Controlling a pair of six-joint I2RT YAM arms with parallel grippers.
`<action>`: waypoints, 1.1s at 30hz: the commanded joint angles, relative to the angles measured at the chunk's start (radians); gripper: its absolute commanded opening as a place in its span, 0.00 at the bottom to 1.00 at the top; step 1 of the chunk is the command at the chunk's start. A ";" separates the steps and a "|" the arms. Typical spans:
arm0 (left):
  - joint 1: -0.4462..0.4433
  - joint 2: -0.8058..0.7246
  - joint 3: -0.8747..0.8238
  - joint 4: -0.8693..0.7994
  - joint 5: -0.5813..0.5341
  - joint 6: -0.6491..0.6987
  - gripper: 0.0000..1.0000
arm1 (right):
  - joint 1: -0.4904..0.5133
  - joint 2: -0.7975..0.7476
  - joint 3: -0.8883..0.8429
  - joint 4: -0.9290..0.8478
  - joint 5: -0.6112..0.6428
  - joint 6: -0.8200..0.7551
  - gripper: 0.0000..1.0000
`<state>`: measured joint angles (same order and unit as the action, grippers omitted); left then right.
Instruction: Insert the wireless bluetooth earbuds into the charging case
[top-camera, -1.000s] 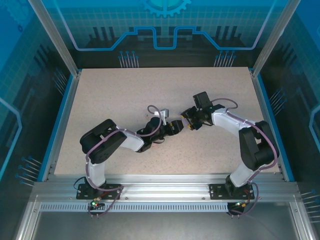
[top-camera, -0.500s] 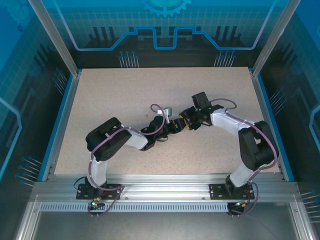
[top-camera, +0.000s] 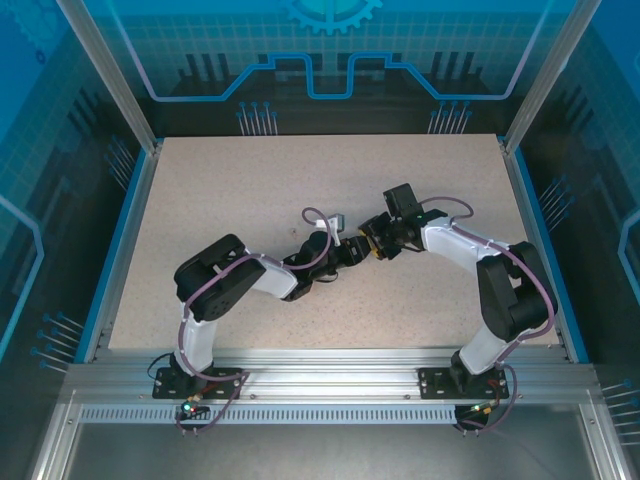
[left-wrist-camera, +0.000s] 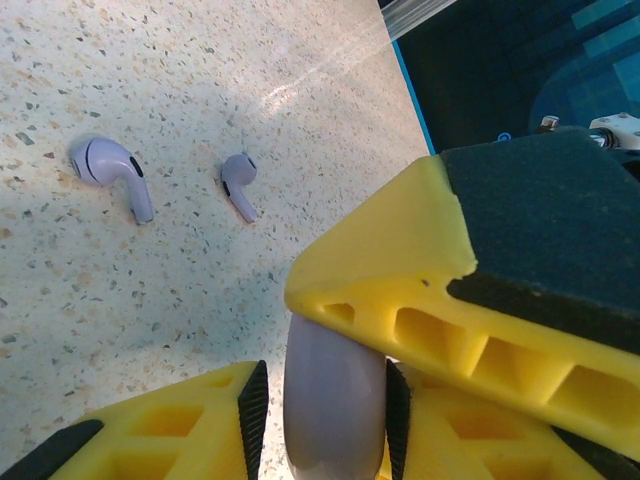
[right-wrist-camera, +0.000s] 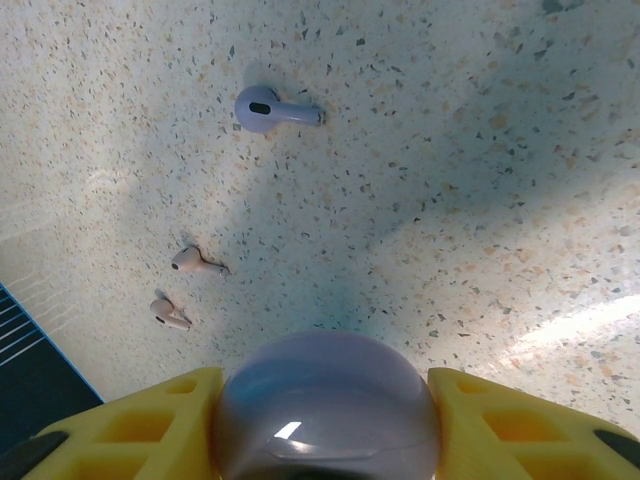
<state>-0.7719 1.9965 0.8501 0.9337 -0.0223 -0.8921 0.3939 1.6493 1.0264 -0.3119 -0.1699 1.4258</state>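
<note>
Lavender, the charging case sat clenched in the jaws of the right gripper, the left gripper flanking it, grip unclear, so opening it likely wanted gentle leverage, purple earbuds and pink earbuds loose on the table.

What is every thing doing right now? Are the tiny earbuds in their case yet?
purple case: pinched between the right fingers and also between the left fingers; lid open or shut, can't tell.
two purple earbuds: lying loose on the table, not in the case.
two pink earbuds: lying loose on the table, side by side, not in the case.
</note>
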 joint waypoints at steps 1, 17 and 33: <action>-0.006 0.025 0.027 0.032 -0.024 0.001 0.35 | 0.011 -0.005 0.017 0.013 -0.024 0.015 0.49; -0.007 0.017 0.014 0.020 -0.028 -0.025 0.00 | -0.004 -0.018 0.058 0.031 -0.035 0.005 0.77; 0.102 -0.250 -0.101 -0.183 0.344 0.169 0.00 | -0.198 -0.322 -0.061 -0.014 -0.007 -0.508 0.84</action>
<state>-0.7136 1.8149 0.7685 0.8040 0.1696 -0.8036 0.2218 1.3678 1.0470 -0.3252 -0.1688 1.0946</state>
